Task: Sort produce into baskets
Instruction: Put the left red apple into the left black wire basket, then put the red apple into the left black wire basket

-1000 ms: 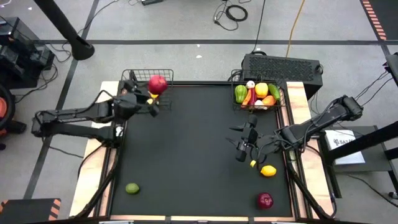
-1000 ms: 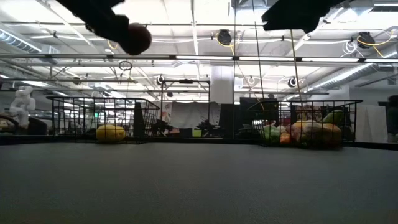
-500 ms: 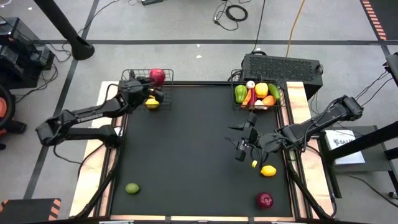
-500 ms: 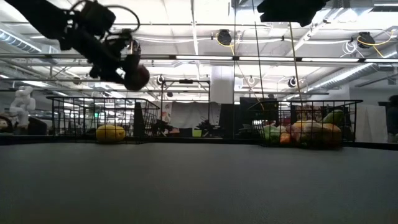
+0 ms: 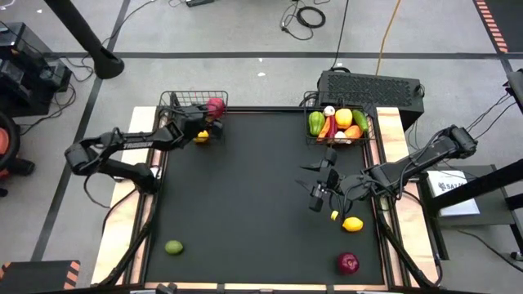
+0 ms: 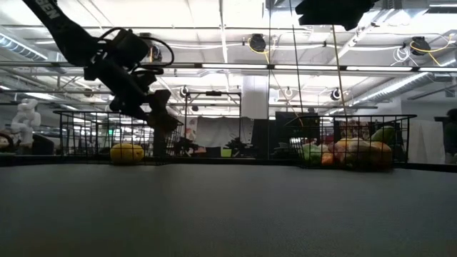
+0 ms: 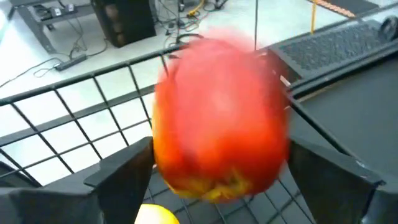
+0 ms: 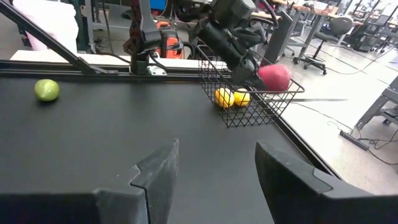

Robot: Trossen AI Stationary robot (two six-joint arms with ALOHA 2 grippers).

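No legible text anywhere; white lettering on left arm (image 5: 135, 141) too small to read.

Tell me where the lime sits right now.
In the high view, the lime lies alone on the black mat near the table's front-left corner, far from both baskets and clear of both arms.

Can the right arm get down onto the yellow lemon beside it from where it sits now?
Probably yes. The lemon lies alone on the black mat close by the right gripper, whose fingers stand apart; nothing sits between them, and the red apple lies clear of it.
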